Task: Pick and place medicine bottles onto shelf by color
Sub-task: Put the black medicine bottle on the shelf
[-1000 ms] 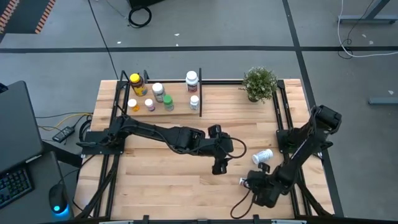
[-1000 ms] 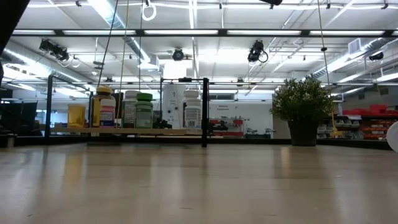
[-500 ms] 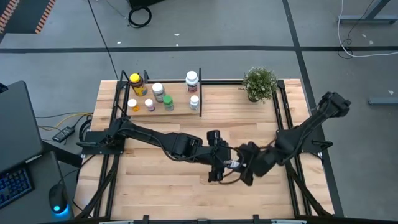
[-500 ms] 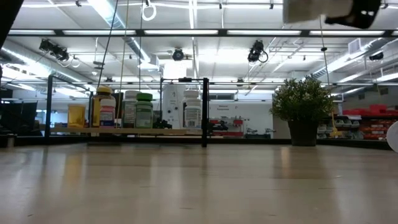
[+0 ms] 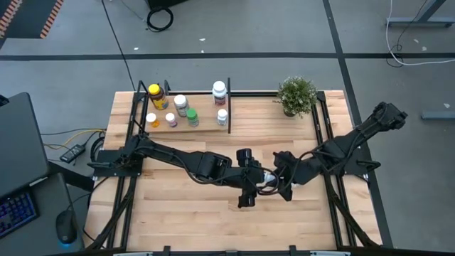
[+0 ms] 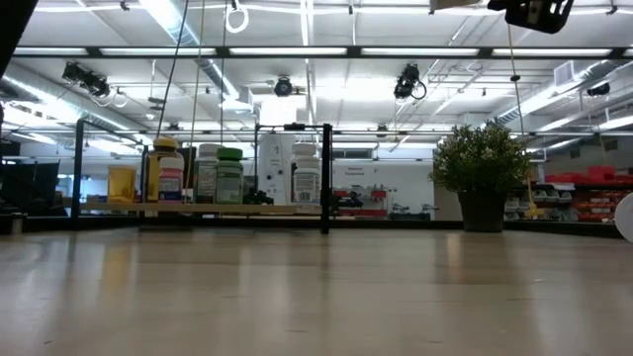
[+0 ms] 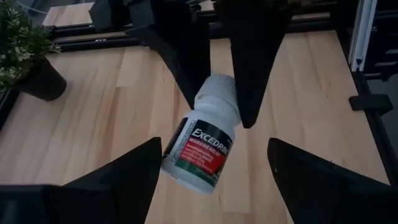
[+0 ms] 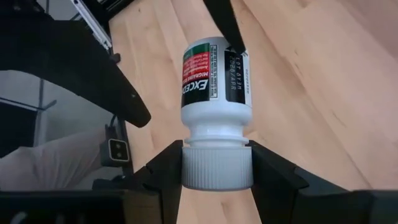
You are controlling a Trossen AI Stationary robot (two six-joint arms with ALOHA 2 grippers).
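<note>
The right gripper [image 8: 216, 163] has carried the white bottle [image 8: 215, 78] (clamped by its cap) between the left gripper's [image 7: 211, 165] wide-open fingers above the worktop [image 5: 178, 206].

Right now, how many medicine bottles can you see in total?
8. Seven stand on the shelf; one white bottle is held by its cap in the right gripper, above mid-table. Others may be hidden.

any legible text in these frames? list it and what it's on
"EXCEDRIN": on the white bottle clamped by its cap in the right gripper, read in both wrist views.
Smaller lines under the brand and the black side panel: too blurred.
Labels on the shelf bottles: too small.
</note>
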